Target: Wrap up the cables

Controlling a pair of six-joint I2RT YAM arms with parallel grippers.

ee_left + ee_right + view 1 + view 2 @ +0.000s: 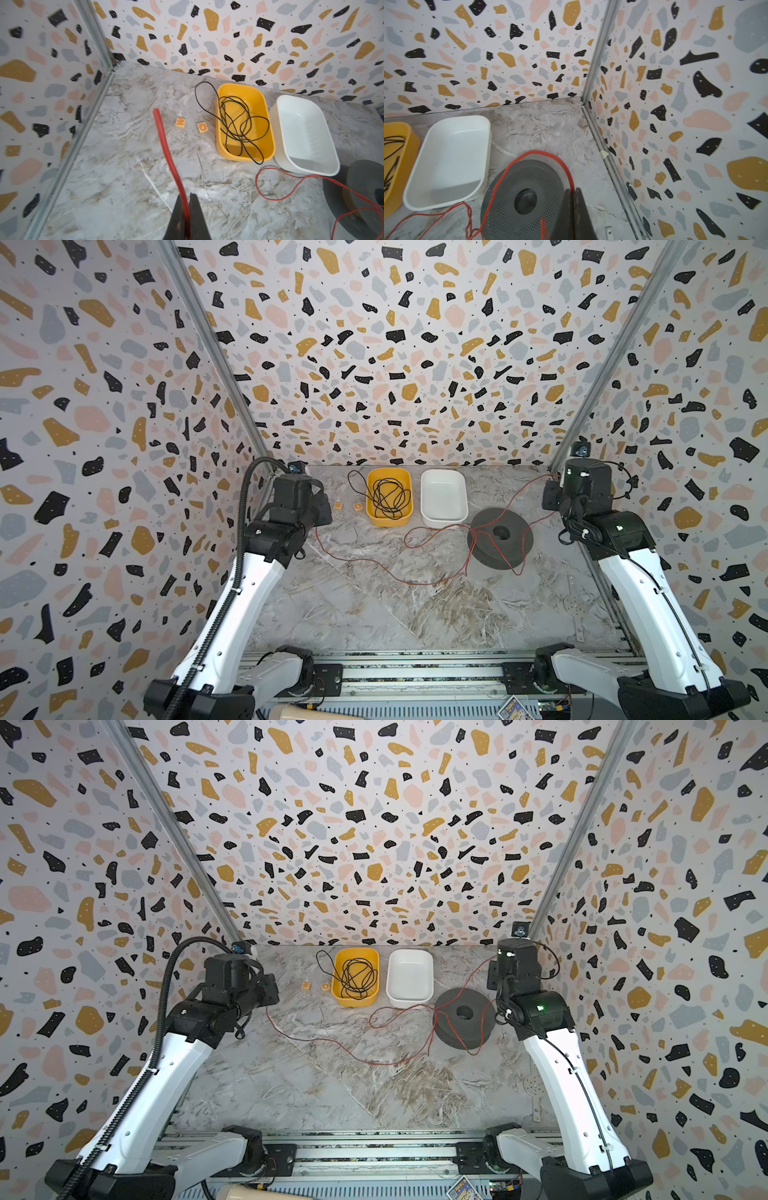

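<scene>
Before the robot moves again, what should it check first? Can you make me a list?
1. Left end effector shut on the red wire: ok.
2. Right end effector shut on another stretch of that wire: ok.
3. Wire wound on the grey spool: not ok; it only drapes over it.
4. Black wire apart from the red one, mostly in the yellow tub: ok.
5. Loose red loops by the white tub free of knots: cannot tell.
</scene>
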